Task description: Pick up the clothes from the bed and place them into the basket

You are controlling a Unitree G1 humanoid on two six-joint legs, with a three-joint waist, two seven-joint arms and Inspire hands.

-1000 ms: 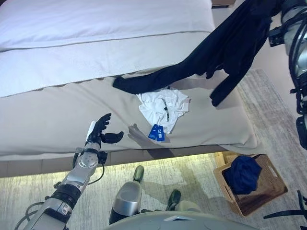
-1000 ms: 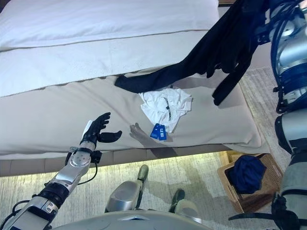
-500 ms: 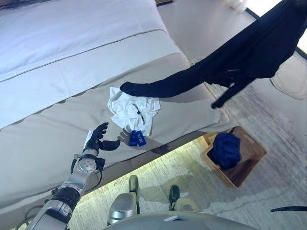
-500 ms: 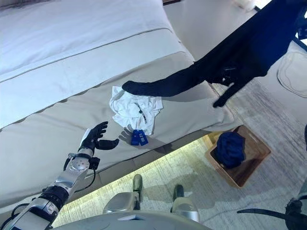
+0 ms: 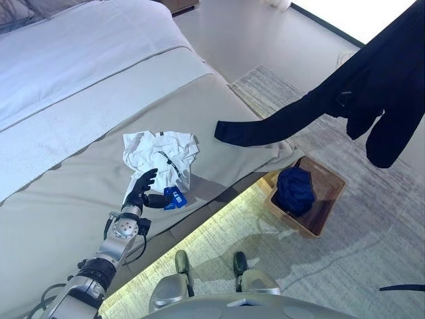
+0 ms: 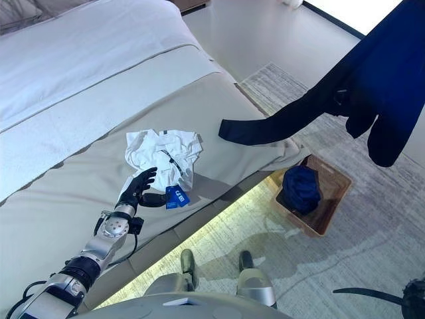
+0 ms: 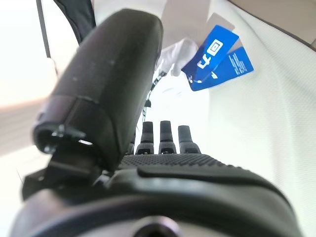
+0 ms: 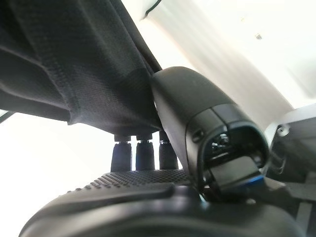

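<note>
A black garment point(image 5: 372, 86) hangs high at the right, its long sleeve end point(image 5: 229, 133) trailing down to the bed's corner. In the right wrist view my right hand point(image 8: 197, 148) is shut on this black cloth point(image 8: 64, 64), pinched between thumb and fingers. A crumpled white garment point(image 5: 159, 151) with blue tags point(image 5: 174, 196) lies on the beige bed cover point(image 5: 66, 199). My left hand point(image 5: 141, 191) hovers open beside it, fingers straight and thumb near the tags point(image 7: 217, 59). The wicker basket point(image 5: 329, 199) stands on the floor beside the bed with a dark blue garment point(image 5: 295, 189) inside.
The bed's white sheet point(image 5: 73, 60) stretches away at the upper left. A grey rug point(image 5: 372, 246) lies under the basket. A lit strip runs along the bed's base point(image 5: 219, 212).
The camera has swung right. The black garment has come up off the bed and moved right, above the basket. My left hand has closed in on the white garment's tags.
</note>
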